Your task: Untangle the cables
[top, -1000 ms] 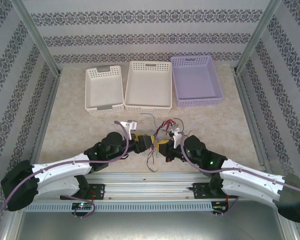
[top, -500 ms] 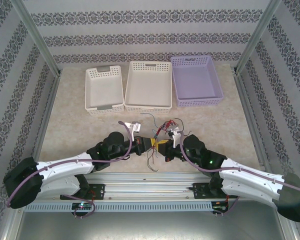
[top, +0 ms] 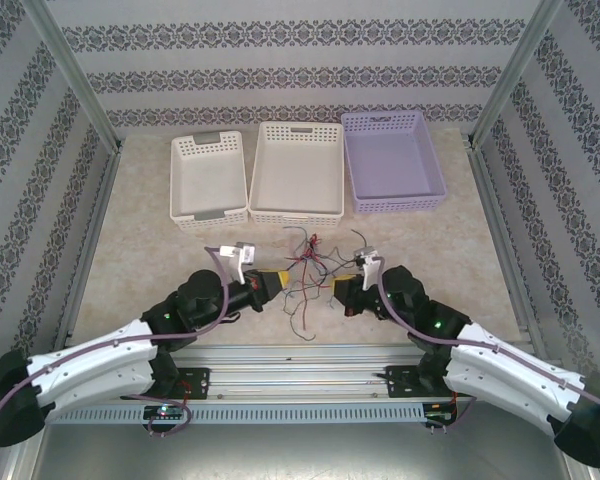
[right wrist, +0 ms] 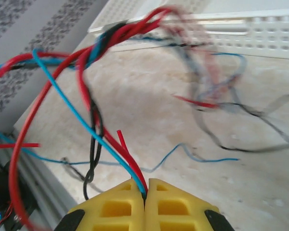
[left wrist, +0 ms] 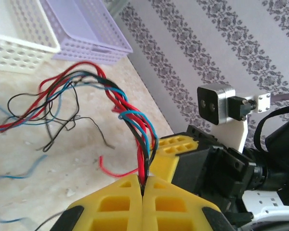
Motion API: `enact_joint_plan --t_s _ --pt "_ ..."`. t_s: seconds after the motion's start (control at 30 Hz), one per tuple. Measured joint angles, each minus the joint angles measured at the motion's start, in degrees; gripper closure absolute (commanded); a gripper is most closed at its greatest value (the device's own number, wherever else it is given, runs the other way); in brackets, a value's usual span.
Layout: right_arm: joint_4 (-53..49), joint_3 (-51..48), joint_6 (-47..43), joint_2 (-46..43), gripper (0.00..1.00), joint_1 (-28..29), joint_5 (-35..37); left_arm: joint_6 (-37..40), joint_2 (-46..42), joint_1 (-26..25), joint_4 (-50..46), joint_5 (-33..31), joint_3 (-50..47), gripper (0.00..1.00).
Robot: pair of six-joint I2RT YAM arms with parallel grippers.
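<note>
Evidently the left pincer [left wrist: 143, 186] was shut tight, its yellow fingers meeting on a twisted bundle of red, black and blue strands that rose from the seam between them. The right pincer [right wrist: 145, 190] was closed as well, with red and blue strands nipped where its fingers met. From above, the cables [top: 305, 268] lay on the desk [top: 140, 245] in the gap between the two pincers. The gripped stretch ran left to right from one pincer to the other. The knotted bulk sat just to the far side of that line, and a few loose ends trailed toward the near edge. Each arm appeared about equally close to the tangle, facing it from opposite sides, so any drawing apart would probably act along that left-right axis. Whether the twist would slip open or tighten under such a pull could not be told. Three baskets [top: 298, 175] stood in a row close together on the far side.
</note>
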Motion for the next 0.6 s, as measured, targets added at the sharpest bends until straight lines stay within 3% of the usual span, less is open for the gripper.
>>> enact_joint_plan --t_s 0.23,0.6 --pt "-7.8 -0.02 3.02 -5.53 1.0 -9.11 0.5 2.08 -6.93 2.29 -14.12 -2.67 0.83 1.0" --pt "-20.46 0.02 5.29 -8.52 1.0 -31.74 -4.07 8.13 -11.69 7.82 -37.18 -7.67 13.7 1.0"
